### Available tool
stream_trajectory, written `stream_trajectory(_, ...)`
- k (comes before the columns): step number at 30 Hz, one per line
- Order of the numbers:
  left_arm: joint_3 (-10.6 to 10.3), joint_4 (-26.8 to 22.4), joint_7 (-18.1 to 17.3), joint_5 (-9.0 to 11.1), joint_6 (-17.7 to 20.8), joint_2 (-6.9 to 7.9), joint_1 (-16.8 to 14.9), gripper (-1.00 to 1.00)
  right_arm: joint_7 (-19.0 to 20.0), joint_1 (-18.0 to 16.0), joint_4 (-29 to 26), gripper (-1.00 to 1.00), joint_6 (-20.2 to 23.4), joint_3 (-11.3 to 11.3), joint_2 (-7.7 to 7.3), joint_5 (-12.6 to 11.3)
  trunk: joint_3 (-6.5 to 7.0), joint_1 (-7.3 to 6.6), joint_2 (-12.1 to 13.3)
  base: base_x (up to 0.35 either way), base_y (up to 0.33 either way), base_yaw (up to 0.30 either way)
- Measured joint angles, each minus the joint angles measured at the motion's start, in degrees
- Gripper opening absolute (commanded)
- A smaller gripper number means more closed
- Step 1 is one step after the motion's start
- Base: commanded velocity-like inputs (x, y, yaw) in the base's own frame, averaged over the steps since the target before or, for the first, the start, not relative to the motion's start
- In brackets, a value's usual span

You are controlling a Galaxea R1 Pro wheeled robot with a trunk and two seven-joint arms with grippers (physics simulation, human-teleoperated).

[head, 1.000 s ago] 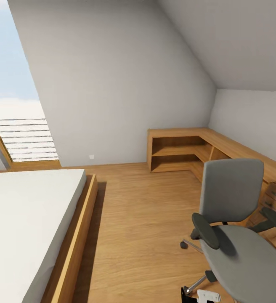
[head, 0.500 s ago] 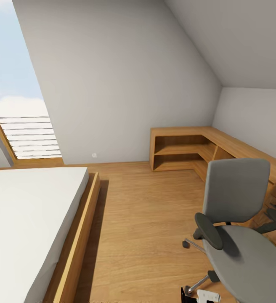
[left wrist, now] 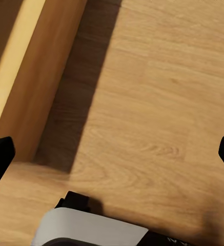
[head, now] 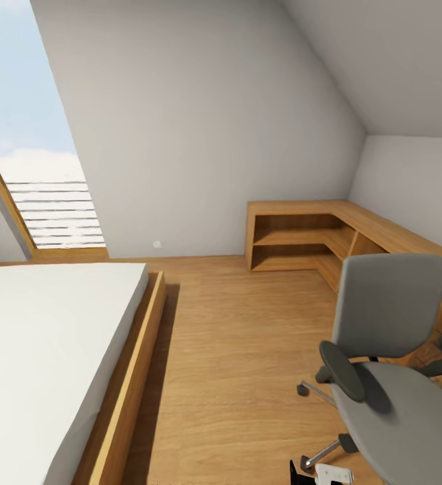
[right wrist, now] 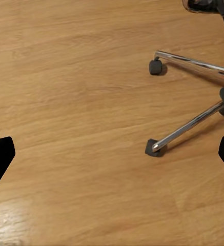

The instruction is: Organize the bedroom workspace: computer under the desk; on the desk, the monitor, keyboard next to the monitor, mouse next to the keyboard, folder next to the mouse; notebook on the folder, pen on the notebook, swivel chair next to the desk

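Note:
The swivel chair (head: 391, 306) stands at the right of the head view, grey, with black armrests, and its seat (head: 409, 431) shows bare grey. Its chrome legs (right wrist: 186, 130) and black casters (right wrist: 154, 66) appear in the right wrist view, on the wooden floor. My right gripper (right wrist: 112, 154) hangs open above that floor, a little short of the chair's base. Beside the bed frame (left wrist: 40, 77), my left gripper (left wrist: 112, 154) hangs open over the floor, holding nothing. The computer, monitor, keyboard, mouse, folder, notebook and pen are out of view.
A low bed with a white mattress (head: 39, 350) fills the left side. Low wooden shelving (head: 302, 236) runs along the far and right walls. Open wooden floor (head: 234, 350) lies between bed and chair. A slanted window (head: 25, 148) is at the far left.
The whole picture has shifted right and slightly up, so the camera has moved. The chair, bed and shelving keep their places in the room.

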Motion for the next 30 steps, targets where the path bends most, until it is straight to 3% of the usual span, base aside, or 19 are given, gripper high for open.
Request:
stream_trajectory(23,0.0,0.0,0.0,-0.1,0.0,-0.06,0.0,1.0,0.0,0.0,0.0,1.0,0.1,0.0,-0.13,0.0,-0.07,-0.03,0.0,0.292,0.0,0.003)
stream_trajectory(30,0.0,0.0,0.0,-0.1,0.0,-0.06,0.0,1.0,0.0,0.0,0.0,1.0,0.1,0.0,-0.06,0.0,-0.07,-0.01,0.0,0.125,0.0,0.064)
